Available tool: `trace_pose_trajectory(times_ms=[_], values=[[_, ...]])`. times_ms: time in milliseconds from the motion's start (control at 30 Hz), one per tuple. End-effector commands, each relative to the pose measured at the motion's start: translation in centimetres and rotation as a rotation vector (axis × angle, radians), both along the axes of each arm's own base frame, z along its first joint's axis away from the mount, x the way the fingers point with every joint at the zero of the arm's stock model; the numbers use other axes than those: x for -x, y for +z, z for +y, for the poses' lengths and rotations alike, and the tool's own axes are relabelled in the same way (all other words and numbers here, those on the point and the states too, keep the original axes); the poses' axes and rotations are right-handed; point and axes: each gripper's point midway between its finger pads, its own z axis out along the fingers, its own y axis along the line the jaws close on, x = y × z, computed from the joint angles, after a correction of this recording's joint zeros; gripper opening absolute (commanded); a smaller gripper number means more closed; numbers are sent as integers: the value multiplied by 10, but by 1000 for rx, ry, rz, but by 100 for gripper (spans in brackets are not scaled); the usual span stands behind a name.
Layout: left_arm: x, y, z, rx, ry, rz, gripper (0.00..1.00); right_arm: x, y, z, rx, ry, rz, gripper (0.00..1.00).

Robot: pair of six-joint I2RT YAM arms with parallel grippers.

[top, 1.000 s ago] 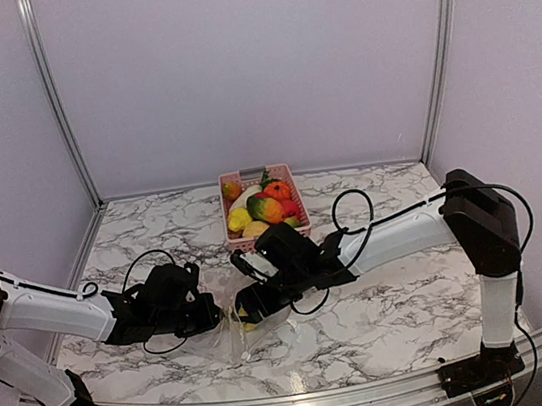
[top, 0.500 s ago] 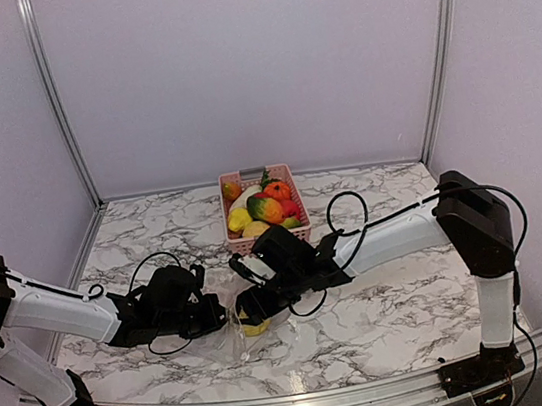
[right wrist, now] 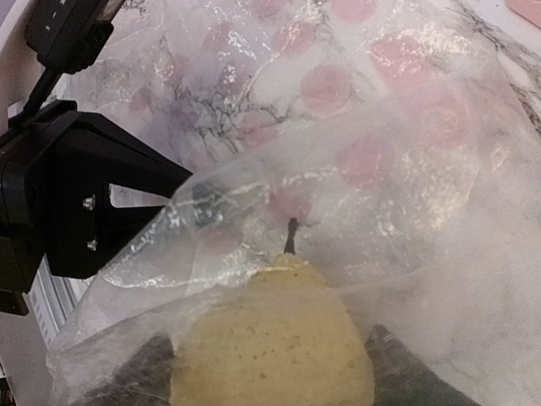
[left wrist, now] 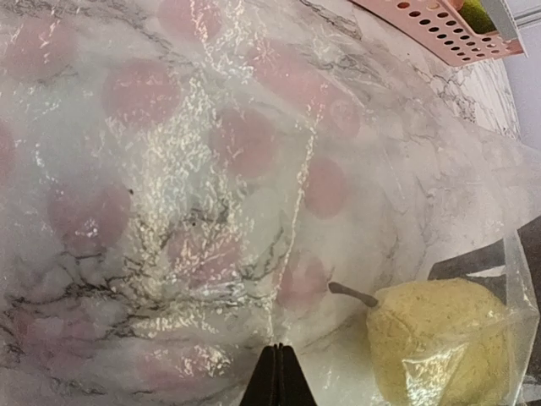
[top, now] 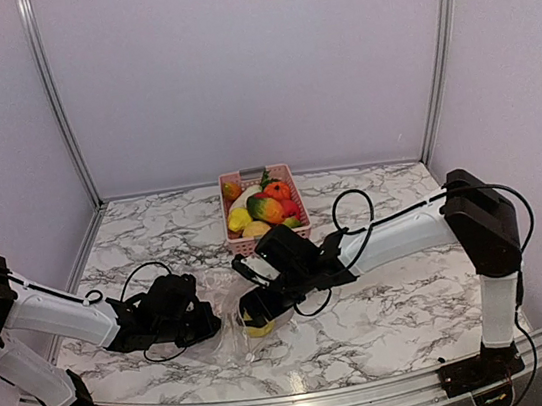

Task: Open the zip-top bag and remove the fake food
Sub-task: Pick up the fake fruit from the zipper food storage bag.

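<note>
Top external: pink basket (top: 230, 231) sits beyond zip-top bag (top: 224, 337) holding yellow pear (top: 258, 324).

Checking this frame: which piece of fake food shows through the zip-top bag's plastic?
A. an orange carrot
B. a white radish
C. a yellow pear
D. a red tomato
C: a yellow pear with a dark stem shows through the clear, pink-dotted plastic of the zip-top bag in both wrist views.
</note>
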Motion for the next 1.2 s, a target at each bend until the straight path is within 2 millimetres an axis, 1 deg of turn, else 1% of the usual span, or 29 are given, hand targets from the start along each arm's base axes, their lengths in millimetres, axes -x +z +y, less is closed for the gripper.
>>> trace_pose_trajectory(times_ms=[0, 100, 233, 467, 600, 767, 967, 1000, 1167], values=[[0, -5, 11, -32, 29, 7, 0, 5, 12, -7, 13, 8, -34, 72], [-1, -6, 14, -39, 34, 6, 0, 5, 18, -9, 12, 5, -40, 59], [0, -8, 17, -45, 41, 10, 0, 6, 30, -11, -4, 0, -39, 53], [0, -8, 22, -44, 46, 9, 0, 10, 41, -22, -32, -11, -17, 51], [0, -7, 23, -46, 47, 7, 0, 11, 49, -32, -40, -17, -13, 51], [0, -6, 24, -45, 45, 6, 0, 9, 63, -52, -54, -36, -7, 50], [-3, 0, 20, -35, 42, -4, 0, 8, 82, -79, -53, -67, -18, 50], [-4, 2, 20, -32, 41, -9, 0, 7, 88, -83, -63, -73, -24, 50], [-7, 9, 16, -27, 35, -18, 0, -4, 102, -96, -88, -107, -39, 51]])
